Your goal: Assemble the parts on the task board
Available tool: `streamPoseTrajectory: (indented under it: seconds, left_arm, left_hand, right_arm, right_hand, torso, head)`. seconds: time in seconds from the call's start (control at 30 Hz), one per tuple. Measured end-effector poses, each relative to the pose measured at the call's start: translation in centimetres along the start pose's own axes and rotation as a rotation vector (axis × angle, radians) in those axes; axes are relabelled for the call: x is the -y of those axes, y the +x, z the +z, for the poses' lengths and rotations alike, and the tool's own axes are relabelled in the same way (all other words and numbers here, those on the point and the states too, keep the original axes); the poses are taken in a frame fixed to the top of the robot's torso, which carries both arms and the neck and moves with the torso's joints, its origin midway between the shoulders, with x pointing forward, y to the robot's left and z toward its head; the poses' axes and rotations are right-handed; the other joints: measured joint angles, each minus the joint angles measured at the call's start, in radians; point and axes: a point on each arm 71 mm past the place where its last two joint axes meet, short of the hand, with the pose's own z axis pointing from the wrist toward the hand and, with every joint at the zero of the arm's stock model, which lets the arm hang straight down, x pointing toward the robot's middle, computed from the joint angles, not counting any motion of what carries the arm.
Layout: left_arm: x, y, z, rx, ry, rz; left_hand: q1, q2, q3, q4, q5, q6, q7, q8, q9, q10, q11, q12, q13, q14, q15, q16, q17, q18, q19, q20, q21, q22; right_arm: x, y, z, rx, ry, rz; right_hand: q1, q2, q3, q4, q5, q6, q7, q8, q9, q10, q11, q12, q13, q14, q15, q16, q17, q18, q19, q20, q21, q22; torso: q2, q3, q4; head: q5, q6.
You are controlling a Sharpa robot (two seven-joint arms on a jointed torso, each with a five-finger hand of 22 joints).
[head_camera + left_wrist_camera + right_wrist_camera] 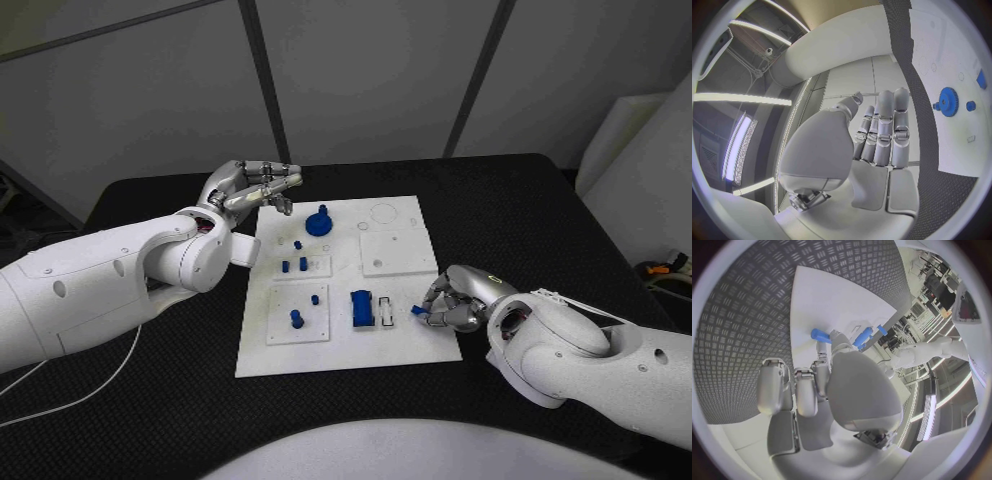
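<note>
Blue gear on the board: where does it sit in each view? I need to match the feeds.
Head view: blue gear at the task board's far left part, just right of the left hand.
Left wrist view: gear to the right of the fingertips, on the white board.
Right wrist view: cannot pick it out.
Shared landmark: the board.

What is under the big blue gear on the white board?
The blue gear lies on the white task board, near the left hand. The patch of board right beneath the gear is covered, so that cannot be seen.

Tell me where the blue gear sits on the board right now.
In the head view the blue gear sits on the far half of the task board, toward the robot's left, just beside the fingertips of the left hand.
</note>
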Motion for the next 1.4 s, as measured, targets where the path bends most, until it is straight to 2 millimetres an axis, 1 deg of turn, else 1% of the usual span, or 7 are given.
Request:
streamPoseTrajectory:
  seconds: [0.3, 0.6, 0.77, 0.93, 1.0, 1.07, 1.4]
  left_arm:
    - [0.0, 0.0, 0.0, -0.001, 0.0, 0.0]
    - [0.0, 0.0, -0.1, -0.002, 0.0, -0.001]
    - [0.0, 0.0, -0.1, -0.002, 0.0, -0.001]
    - [0.1, 0.1, -0.1, -0.002, 0.0, -0.001]
    - [0.1, 0.1, -0.1, -0.003, 0.0, -0.001]
    - [0.1, 0.1, -0.1, -0.003, 0.001, -0.001]
    - [0.1, 0.1, -0.1, -0.004, 0.0, -0.002]
  left_hand:
    - [0.0, 0.0, 0.0, 0.0, 0.0, 0.0, 0.0, 0.0, 0.0, 0.0, 0.0, 0.0, 0.0, 0.0, 0.0, 0.0, 0.0, 0.0, 0.0, 0.0, 0.0, 0.0]
    - [0.0, 0.0, 0.0, 0.0, 0.0, 0.0, 0.0, 0.0, 0.0, 0.0, 0.0, 0.0, 0.0, 0.0, 0.0, 0.0, 0.0, 0.0, 0.0, 0.0, 0.0, 0.0]
    - [0.0, 0.0, 0.0, 0.0, 0.0, 0.0, 0.0, 0.0, 0.0, 0.0, 0.0, 0.0, 0.0, 0.0, 0.0, 0.0, 0.0, 0.0, 0.0, 0.0, 0.0, 0.0]
    - [0.0, 0.0, 0.0, 0.0, 0.0, 0.0, 0.0, 0.0, 0.0, 0.0, 0.0, 0.0, 0.0, 0.0, 0.0, 0.0, 0.0, 0.0, 0.0, 0.0, 0.0, 0.0]
    - [0.0, 0.0, 0.0, 0.0, 0.0, 0.0, 0.0, 0.0, 0.0, 0.0, 0.0, 0.0, 0.0, 0.0, 0.0, 0.0, 0.0, 0.0, 0.0, 0.0, 0.0, 0.0]
    - [0.0, 0.0, 0.0, 0.0, 0.0, 0.0, 0.0, 0.0, 0.0, 0.0, 0.0, 0.0, 0.0, 0.0, 0.0, 0.0, 0.0, 0.0, 0.0, 0.0, 0.0, 0.0]
    - [0.0, 0.0, 0.0, 0.0, 0.0, 0.0, 0.0, 0.0, 0.0, 0.0, 0.0, 0.0, 0.0, 0.0, 0.0, 0.0, 0.0, 0.0, 0.0, 0.0, 0.0, 0.0]
  right_arm:
    - [-1.2, 0.5, 0.4, -0.014, -0.006, 0.139]
    - [-1.7, 0.9, 0.9, -0.01, -0.004, 0.2]
    - [-2.0, 1.1, 1.3, -0.016, 0.0, 0.219]
    - [-2.1, 1.4, 1.7, -0.03, 0.005, 0.224]
    - [-2.3, 1.5, 1.8, -0.04, 0.006, 0.224]
    - [-2.4, 1.7, 1.9, -0.05, 0.005, 0.224]
    - [-2.6, 2.0, 2.2, -0.079, 0.008, 0.218]
  right_hand:
    - [-0.004, 0.004, 0.004, 0.005, 0.0, 0.0, 0.0, 0.004, 0.004, 0.0, 0.0, 0.001, 0.0, 0.0, 0.0, 0.0, 0.0, 0.0, 0.0, 0.0, 0.004, 0.0]
    - [-0.009, 0.009, 0.013, 0.013, 0.0, 0.0, 0.0, 0.005, 0.006, 0.0, 0.0, 0.004, 0.0, -0.004, -0.004, 0.0, 0.0, 0.0, 0.0, 0.0, 0.004, 0.0]
    - [-0.017, 0.016, 0.022, 0.025, -0.002, -0.001, -0.001, 0.013, 0.006, 0.0, 0.0, 0.005, 0.0, 0.0, -0.007, 0.0, 0.0, 0.0, 0.004, -0.003, 0.004, 0.0]
    - [-0.062, 0.008, 0.02, 0.05, 0.004, 0.0, -0.001, 0.021, 0.008, 0.007, -0.007, 0.006, -0.004, 0.0, -0.011, 0.0, 0.0, 0.0, 0.004, -0.003, 0.008, 0.0]
    - [-0.079, -0.004, 0.015, 0.062, 0.038, 0.01, -0.005, 0.029, 0.034, 0.016, -0.016, 0.005, -0.034, 0.0, -0.012, 0.0, 0.0, 0.0, 0.004, -0.003, 0.008, 0.0]
    - [-0.089, -0.009, 0.011, 0.066, 0.056, 0.016, -0.009, 0.032, 0.042, 0.02, -0.02, 0.006, -0.047, 0.0, -0.012, 0.0, 0.0, 0.0, 0.004, -0.003, 0.008, 0.0]
    - [-0.122, -0.011, 0.004, 0.074, 0.058, 0.028, -0.017, 0.047, 0.064, 0.023, -0.023, 0.015, -0.074, -0.002, -0.013, 0.0, 0.0, 0.0, 0.007, -0.007, 0.013, 0.0]
  torso:
    - [0.0, 0.0001, 0.0]
    - [0.001, 0.0001, -0.0001]
    - [0.001, 0.0002, -0.0008]
    - [0.001, 0.0003, -0.0009]
    - [0.001, 0.0003, -0.0009]
    - [0.001, 0.0004, -0.0009]
    - [0.0, 0.0008, -0.0017]
  head:
    - [0.005, -0.003]
    - [0.007, -0.004]
    - [0.009, -0.005]
    - [0.009, -0.006]
    - [0.01, -0.007]
    - [0.011, -0.007]
    - [0.012, -0.008]
